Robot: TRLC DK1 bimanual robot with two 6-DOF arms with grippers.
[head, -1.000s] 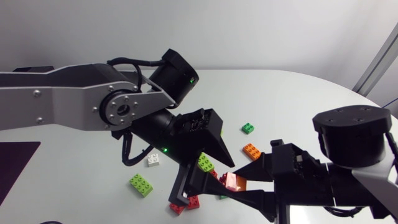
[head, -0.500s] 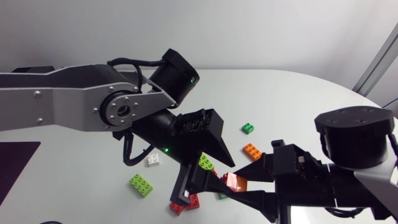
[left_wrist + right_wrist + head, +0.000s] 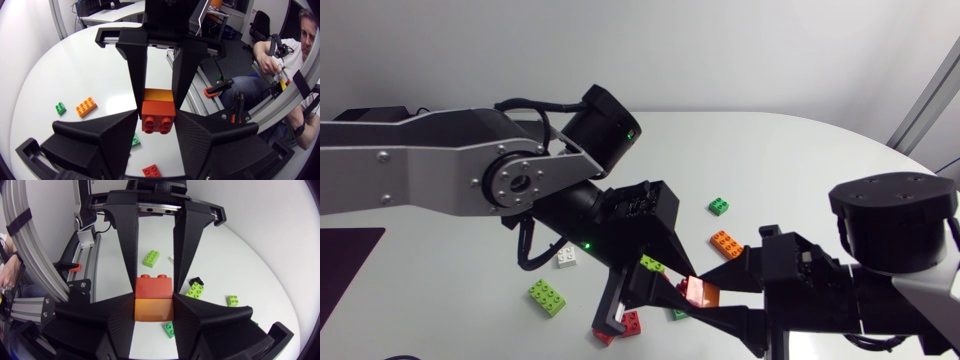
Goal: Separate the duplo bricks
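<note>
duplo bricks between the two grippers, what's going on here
Both arms are working on one stacked pair of bricks, held above the table. The left gripper is shut on the red brick, and the right gripper is shut on the orange brick pressed onto it. The two are joined at this moment, not yet pulled apart. Loose bricks lie on the table, among them a lime brick, a white brick and a green brick.

- Red brick (image 3: 154,286), plain, joined to the orange brick (image 3: 153,311), a glossy orange.
- Left gripper (image 3: 158,121) and right gripper (image 3: 153,306): matte black.
- Loose pieces: lime green brick (image 3: 548,297), white brick (image 3: 566,257), dark green brick (image 3: 718,206), small orange brick (image 3: 724,242).
- Surface (image 3: 800,160): plain white.
</note>
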